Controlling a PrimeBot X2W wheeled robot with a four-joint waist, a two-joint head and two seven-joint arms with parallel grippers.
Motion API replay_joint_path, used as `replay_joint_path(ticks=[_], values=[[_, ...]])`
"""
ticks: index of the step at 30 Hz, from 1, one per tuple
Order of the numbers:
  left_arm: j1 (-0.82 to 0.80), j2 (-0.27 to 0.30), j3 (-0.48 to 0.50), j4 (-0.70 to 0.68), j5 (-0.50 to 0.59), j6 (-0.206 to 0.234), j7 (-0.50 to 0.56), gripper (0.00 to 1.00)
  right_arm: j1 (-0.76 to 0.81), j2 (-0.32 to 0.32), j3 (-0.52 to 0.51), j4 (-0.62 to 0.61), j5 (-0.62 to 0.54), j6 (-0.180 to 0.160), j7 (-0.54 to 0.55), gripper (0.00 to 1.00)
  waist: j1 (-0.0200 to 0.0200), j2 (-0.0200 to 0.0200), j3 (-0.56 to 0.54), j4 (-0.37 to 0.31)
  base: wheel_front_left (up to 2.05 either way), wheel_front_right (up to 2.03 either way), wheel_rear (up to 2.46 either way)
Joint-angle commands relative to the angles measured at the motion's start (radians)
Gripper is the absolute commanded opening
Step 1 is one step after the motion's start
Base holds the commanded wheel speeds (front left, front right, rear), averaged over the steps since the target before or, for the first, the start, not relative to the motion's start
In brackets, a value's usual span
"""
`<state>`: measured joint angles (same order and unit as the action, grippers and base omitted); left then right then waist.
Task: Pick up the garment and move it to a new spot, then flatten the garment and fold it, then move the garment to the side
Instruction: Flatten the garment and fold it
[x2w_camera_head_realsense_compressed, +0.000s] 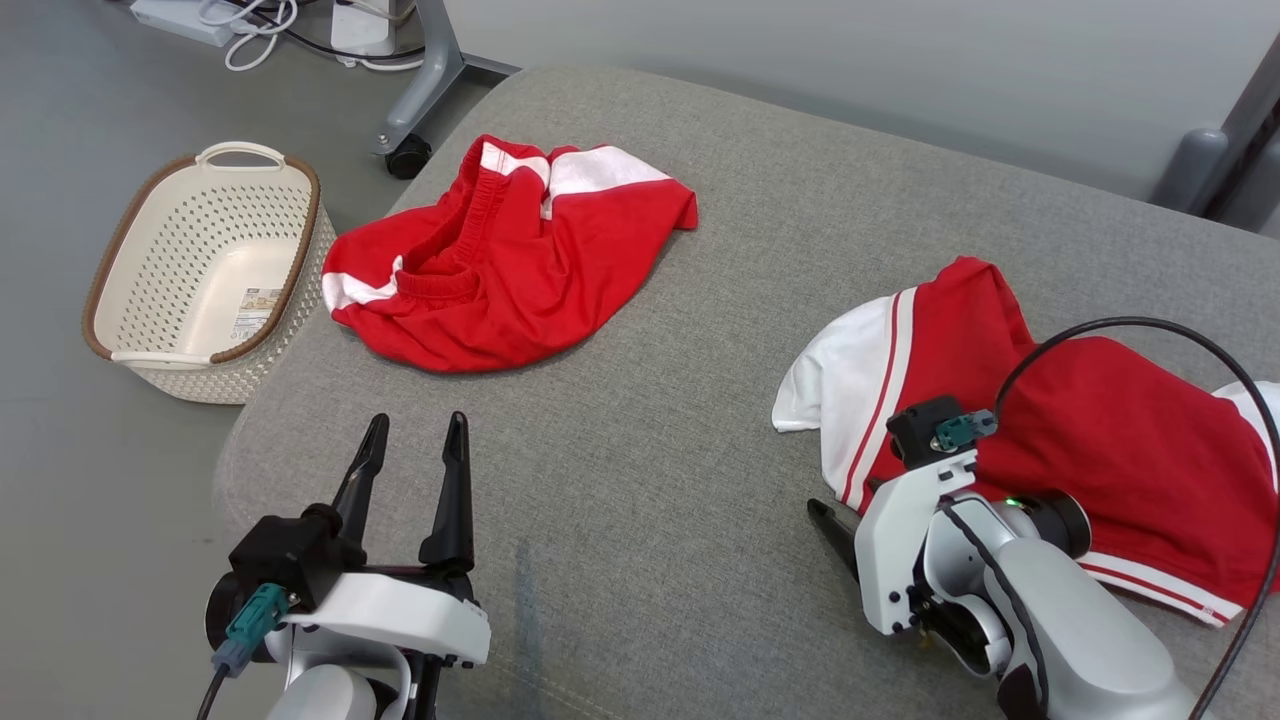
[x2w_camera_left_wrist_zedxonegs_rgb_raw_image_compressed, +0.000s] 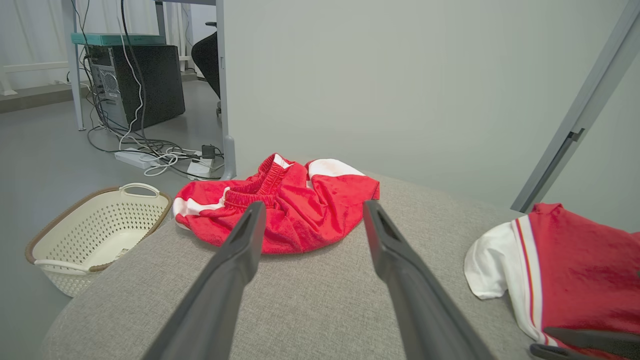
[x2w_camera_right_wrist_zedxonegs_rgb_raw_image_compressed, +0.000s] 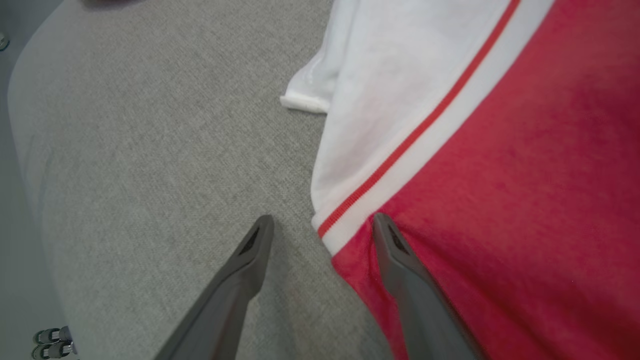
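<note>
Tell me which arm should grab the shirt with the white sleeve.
Right. The right tool is open and straddles the edge of the shirt, one finger over red cloth, the other over the cushion. The left tool, also open, is apart from it over bare cushion, pointing toward the shorts.

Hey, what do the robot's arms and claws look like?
Glossy white arm shells over black joints. The left claw and right claw each have two long, tapered dark grey fingers. A teal connector sits at each wrist; a black cable loops from the right one, near a small green light.
</note>
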<state>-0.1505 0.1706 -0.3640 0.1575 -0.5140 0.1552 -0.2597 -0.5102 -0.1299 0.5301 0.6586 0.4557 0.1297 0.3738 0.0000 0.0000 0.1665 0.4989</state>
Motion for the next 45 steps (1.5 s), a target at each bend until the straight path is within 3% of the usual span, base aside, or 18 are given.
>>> replay_joint_path(ticks=[1,2,4,16,24,28,36,45], values=[[-0.016,-0.001,0.006,0.004,-0.005,-0.005,-0.005,1.0,0.028,0.005,0.012,0.038,-0.008,0.002,0.013,1.0,0.0,0.0,-0.002,-0.001,0.0,0.0,0.0],[-0.018,-0.002,0.007,0.006,-0.004,-0.005,-0.005,1.0,0.028,0.009,0.014,0.043,-0.008,0.002,0.009,0.56,0.0,0.0,-0.002,-0.002,0.0,0.0,0.0],[-0.02,-0.002,0.009,0.01,-0.004,-0.008,-0.005,1.0,0.027,0.014,0.022,0.048,-0.007,0.002,-0.002,0.0,0.0,0.0,-0.003,-0.005,0.0,0.0,0.0],[-0.004,0.02,0.018,0.011,0.011,-0.005,-0.005,1.0,0.012,0.012,0.031,-0.036,0.035,0.002,-0.153,0.0,0.0,0.0,-0.058,-0.081,0.0,0.0,0.0],[0.021,0.043,0.016,-0.01,0.011,0.007,0.014,1.0,0.119,-0.094,0.007,-0.302,0.15,0.002,-0.257,0.0,0.0,0.0,-0.108,-0.188,0.0,0.0,0.0],[0.03,0.051,0.015,-0.022,0.008,0.012,0.022,1.0,0.199,-0.174,-0.053,-0.466,0.179,0.002,-0.268,0.0,0.0,0.0,-0.114,-0.251,0.0,0.0,0.0],[0.033,0.059,0.012,-0.037,0.002,0.02,0.037,1.0,0.358,-0.269,-0.221,-0.758,0.205,0.002,-0.202,0.0,0.0,0.0,-0.112,-0.372,0.0,0.0,0.0],[0.014,0.063,0.003,-0.034,0.001,0.015,0.047,1.0,0.508,-0.288,-0.485,-0.85,0.205,0.002,-0.11,0.0,0.0,0.0,-0.097,-0.468,0.0,0.0,0.0]])
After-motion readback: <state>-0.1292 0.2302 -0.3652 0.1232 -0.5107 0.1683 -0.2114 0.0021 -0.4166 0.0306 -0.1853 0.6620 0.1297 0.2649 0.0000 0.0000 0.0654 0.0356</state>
